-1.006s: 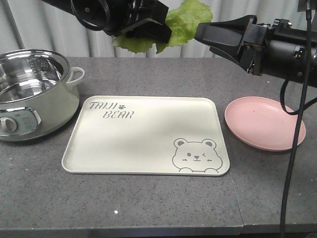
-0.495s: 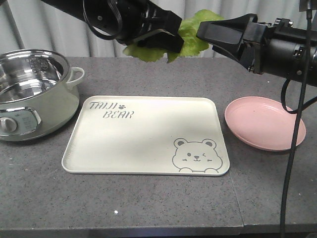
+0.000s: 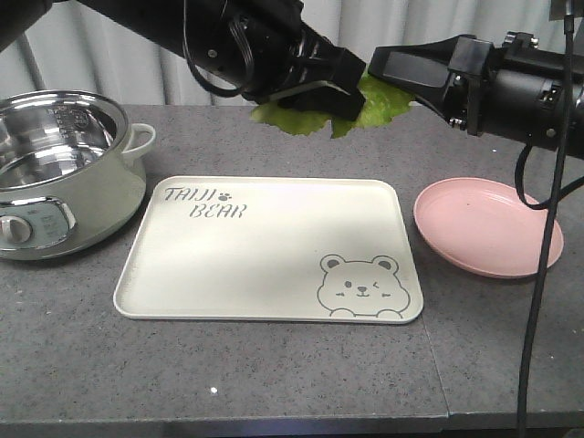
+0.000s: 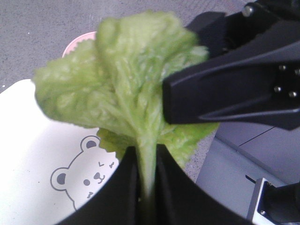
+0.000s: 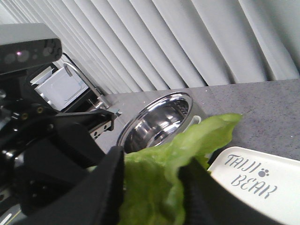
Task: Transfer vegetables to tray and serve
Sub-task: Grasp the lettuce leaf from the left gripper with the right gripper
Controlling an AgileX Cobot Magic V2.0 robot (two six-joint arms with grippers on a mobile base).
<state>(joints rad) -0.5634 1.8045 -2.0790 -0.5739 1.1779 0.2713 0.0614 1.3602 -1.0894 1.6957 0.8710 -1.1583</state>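
The left gripper [image 4: 145, 157] clamped the leaf [image 4: 117, 79] by its stem; the right gripper [image 5: 152, 166] had jaws apart around it. A release there might have missed the tray [image 3: 265, 246].

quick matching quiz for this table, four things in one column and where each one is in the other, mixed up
Things:
1. lettuce leaf
2. tray
3. pink plate
4. electric pot

Places:
A. on the table, right of the tray
B. up in the air, off the table
C. middle of the table, nothing on it
D. on the table, left of the tray

Pairs: 1-B, 2-C, 3-A, 4-D
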